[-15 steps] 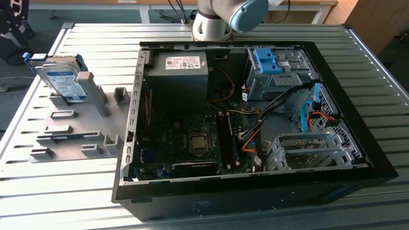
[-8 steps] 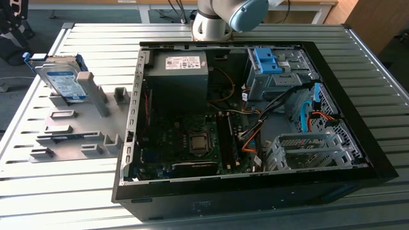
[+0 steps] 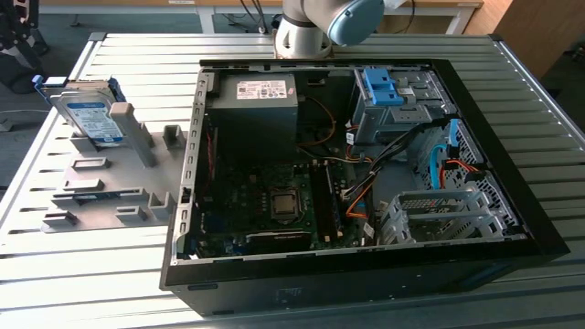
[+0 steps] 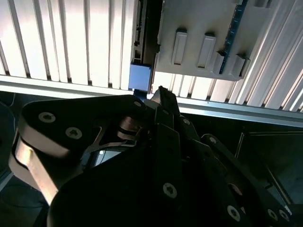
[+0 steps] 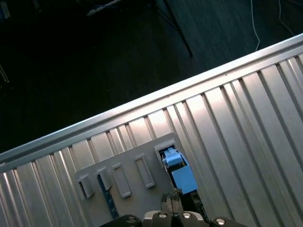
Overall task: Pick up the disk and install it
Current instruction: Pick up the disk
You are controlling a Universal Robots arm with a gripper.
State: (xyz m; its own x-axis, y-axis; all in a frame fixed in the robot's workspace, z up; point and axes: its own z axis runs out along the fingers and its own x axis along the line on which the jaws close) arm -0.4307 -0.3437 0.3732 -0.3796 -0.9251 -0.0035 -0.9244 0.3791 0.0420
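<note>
Fingers (image 4: 165,111) on my gripper (image 5: 173,199) were pressed together, tip to tip, in both wrist views. They held nothing and touched nothing. I hung in the air over the tabletop (image 5: 222,123), close to one long edge, with the dark floor past it.

The disk (image 3: 90,115) stood on its edge in a grey holder (image 3: 109,185), near the tabletop's back corner on the exterior view's left. Its white-and-blue label faced out. In both wrist views a blue part of it showed just past my tips, apart from them.

Right beside the holder sat a big open computer case (image 3: 525,205), across the middle of the tabletop. Inside it were a dark box with a white sticker (image 3: 256,110), a blue latch piece (image 3: 379,86) and a grey metal cage (image 3: 439,216) near the case's front corner. My arm (image 3: 316,27) rose at the tabletop's back edge.
</note>
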